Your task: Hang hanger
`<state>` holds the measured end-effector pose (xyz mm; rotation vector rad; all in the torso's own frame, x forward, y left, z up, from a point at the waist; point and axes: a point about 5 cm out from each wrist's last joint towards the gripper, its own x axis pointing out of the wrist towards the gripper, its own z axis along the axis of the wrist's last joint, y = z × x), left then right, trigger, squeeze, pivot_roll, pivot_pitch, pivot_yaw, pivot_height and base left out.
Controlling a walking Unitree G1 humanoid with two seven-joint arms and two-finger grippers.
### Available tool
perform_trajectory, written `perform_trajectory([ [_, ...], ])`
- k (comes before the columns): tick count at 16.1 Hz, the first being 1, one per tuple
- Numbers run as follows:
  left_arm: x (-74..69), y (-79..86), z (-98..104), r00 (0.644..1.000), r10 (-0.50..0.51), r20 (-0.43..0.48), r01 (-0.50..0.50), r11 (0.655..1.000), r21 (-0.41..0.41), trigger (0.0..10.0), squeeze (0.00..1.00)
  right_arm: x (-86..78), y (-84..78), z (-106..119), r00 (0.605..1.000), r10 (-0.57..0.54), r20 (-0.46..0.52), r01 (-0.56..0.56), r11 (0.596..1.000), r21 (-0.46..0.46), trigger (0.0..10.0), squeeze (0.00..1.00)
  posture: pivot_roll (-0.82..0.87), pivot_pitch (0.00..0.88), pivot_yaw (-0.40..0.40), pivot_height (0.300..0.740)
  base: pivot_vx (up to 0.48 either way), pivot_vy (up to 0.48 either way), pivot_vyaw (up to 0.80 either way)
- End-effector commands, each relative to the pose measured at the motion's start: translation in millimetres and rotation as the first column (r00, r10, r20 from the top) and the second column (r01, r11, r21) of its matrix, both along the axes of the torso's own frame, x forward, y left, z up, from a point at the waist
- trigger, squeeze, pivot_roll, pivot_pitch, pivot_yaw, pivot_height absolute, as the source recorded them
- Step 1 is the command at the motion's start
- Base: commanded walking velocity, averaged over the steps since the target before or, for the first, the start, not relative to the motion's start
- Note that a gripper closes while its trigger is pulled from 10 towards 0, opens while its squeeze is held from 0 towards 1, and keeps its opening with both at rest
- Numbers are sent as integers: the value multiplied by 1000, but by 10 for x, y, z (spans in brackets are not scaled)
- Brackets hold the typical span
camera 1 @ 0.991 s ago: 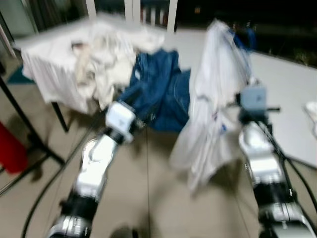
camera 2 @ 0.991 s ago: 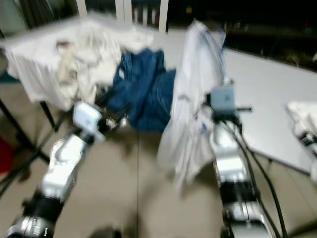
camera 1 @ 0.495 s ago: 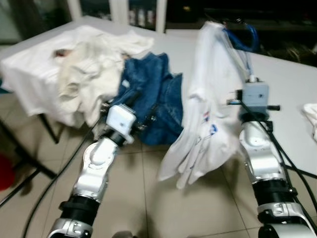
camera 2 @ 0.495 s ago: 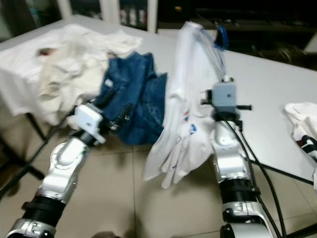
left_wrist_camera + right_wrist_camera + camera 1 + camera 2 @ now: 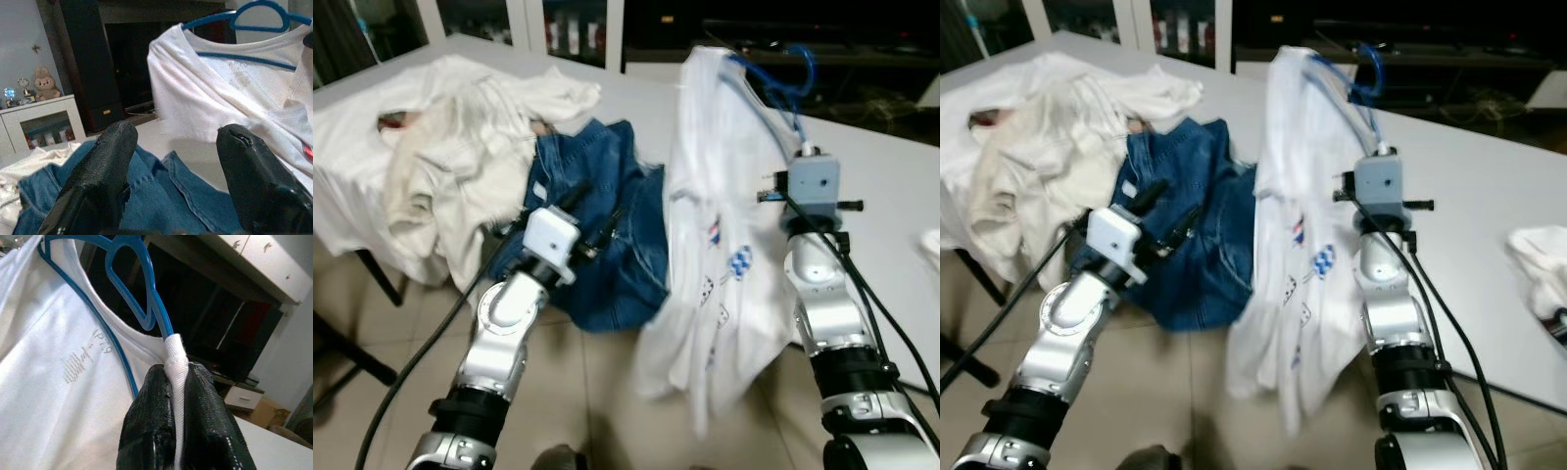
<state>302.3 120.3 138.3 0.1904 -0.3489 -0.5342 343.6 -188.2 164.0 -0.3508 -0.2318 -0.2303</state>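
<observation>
right gripper (image 5: 178, 382) is pinching the white shirt (image 5: 724, 225) on its blue hanger (image 5: 132, 289) (held upright); left gripper (image 5: 176, 161) is hovering spread apart above blue jeans (image 5: 607, 235).

- A home, seemingly a living room at night.
- Crumpled cream and white laundry (image 5: 460, 147) and blue denim jeans (image 5: 607, 225) heaped on a white surface (image 5: 891, 176).
- Low white cabinet (image 5: 44, 122) carrying a small plush toy (image 5: 45, 83).
- Beige tiled floor (image 5: 597, 392).

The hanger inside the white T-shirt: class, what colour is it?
Blue. The hanger, gripped with the T-shirt by the right hand, shows best in the right wrist view.
</observation>
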Motion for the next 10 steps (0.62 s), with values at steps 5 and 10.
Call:
perform_trajectory([
  [5, -7, -125, 42, 999, -35, 18, 35, 999, 6, 10000, 0, 51, -82, 85, 1000, -2, 7, 2, 1000, -7, 10000, 0, 71, 0, -42, 710, 462, 0, 0],
  [10, 1, -132, 45, 999, -35, 19, 35, 999, 6, 10000, 0, 64, -87, 64, 1000, 5, -10, -5, 1000, -15, 10000, 0, 69, 0, -41, 710, 461, 0, 0],
])
